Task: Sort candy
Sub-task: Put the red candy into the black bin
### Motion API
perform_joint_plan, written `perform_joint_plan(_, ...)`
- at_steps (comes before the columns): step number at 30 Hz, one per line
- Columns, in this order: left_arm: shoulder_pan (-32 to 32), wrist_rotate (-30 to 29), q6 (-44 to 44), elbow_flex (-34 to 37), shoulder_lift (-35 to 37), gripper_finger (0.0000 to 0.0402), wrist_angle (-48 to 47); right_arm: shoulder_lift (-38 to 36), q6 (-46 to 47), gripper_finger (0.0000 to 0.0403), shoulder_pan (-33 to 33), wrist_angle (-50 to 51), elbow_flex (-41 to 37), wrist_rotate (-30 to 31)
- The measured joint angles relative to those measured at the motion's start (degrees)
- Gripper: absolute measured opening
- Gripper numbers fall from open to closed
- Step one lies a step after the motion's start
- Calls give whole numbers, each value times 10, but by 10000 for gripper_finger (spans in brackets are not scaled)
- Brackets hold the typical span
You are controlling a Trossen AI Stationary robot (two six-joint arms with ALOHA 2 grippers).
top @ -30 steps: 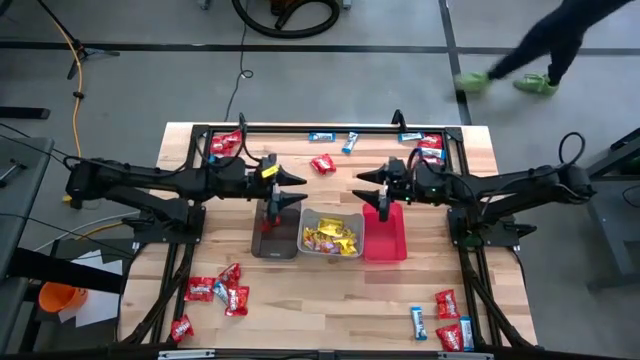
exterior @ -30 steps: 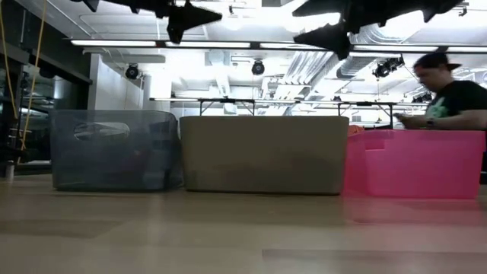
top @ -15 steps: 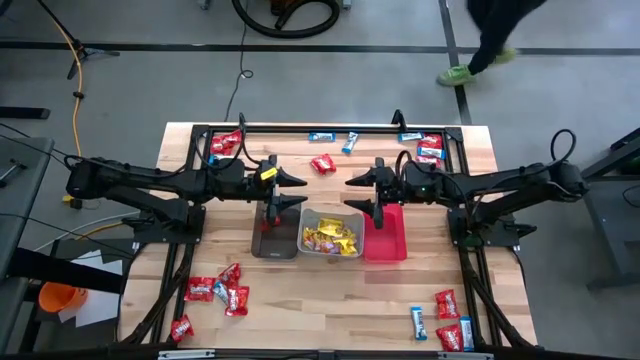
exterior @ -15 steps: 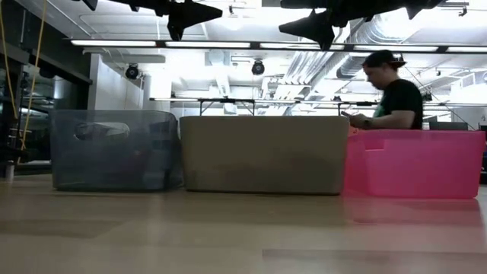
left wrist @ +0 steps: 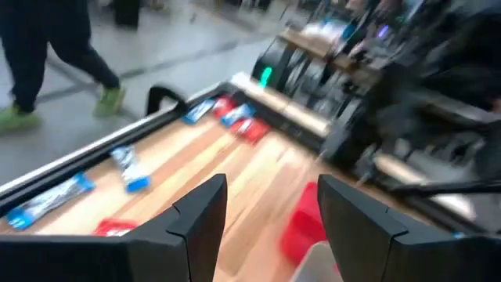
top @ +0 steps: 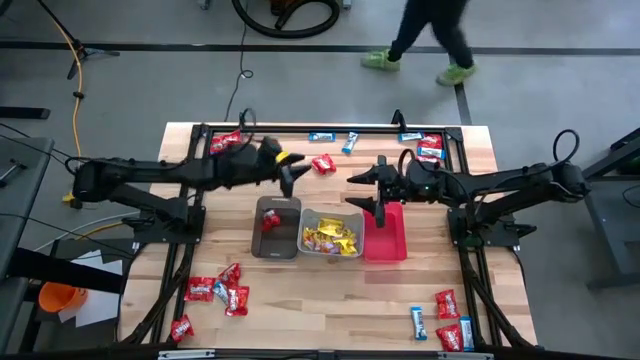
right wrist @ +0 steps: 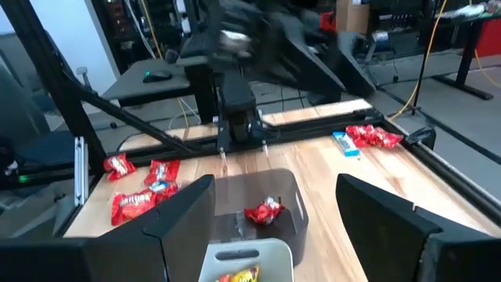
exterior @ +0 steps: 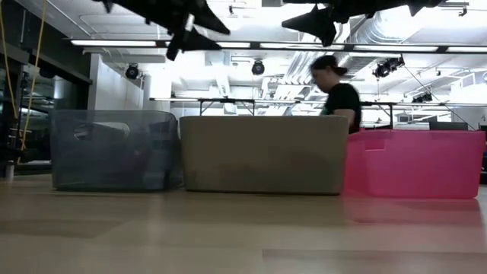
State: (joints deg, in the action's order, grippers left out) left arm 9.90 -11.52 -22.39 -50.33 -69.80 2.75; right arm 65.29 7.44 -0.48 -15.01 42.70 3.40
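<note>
You have a wooden table (top: pixel 330 300) on a grey workshop floor, with a person (top: pixel 425 35) walking past its far side. The candy is only partly sorted: one red packet (top: pixel 269 221) lies in the brown bin (top: pixel 276 243), a heap of yellow packets (top: pixel 331 238) fills the grey bin (top: pixel 331 217), and the pink bin (top: pixel 385 240) shows nothing inside that you can make out from above. Most sweets are loose on the table: a red cluster (top: pixel 216 290) near the front left corner, reds and blue bars (top: pixel 448 322) at the front right, a red packet (top: pixel 323 165) just beyond the bins, two blue bars (top: pixel 334 138) along the far rail, and more reds at the far left (top: pixel 225 143) and far right (top: pixel 430 148) corners. Your left gripper (top: pixel 292 168) hangs above the table beyond the brown bin, close to the lone red packet, fingers apart and holding nothing. Your right gripper (top: pixel 366 190) hovers over the gap between the grey and pink bins, fingers spread wide and empty too. You are early to midway, I judge: the yellows look finished, since none shows loose, but nearly all reds and every blue bar remain to be picked. The nearest red looks the obvious next pick for the left.
</note>
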Motion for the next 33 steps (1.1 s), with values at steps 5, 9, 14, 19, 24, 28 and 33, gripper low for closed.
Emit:
perform_joint_plan(5,75,66,33,-121,-114,188,-154,-16,0,261,-10,1,0,0)
perform_joint_plan(9,108,96,97,-210,-216,188,-239,-21,0,261,-18,0,0,0)
perform_joint_plan(14,128,95,130,-283,-324,188,-280,-21,16,261,-22,-2,0,10)
perform_joint_plan(19,135,90,121,-309,-398,188,-284,-21,43,261,-21,-1,0,11)
perform_joint_plan(24,134,46,120,-309,-445,188,-294,-21,46,261,-21,-1,0,11)
perform_joint_plan(28,135,38,105,-309,-472,188,-284,-21,47,261,-21,-1,0,11)
perform_joint_plan(33,133,38,105,-309,-496,188,-253,-21,67,261,-21,-1,0,11)
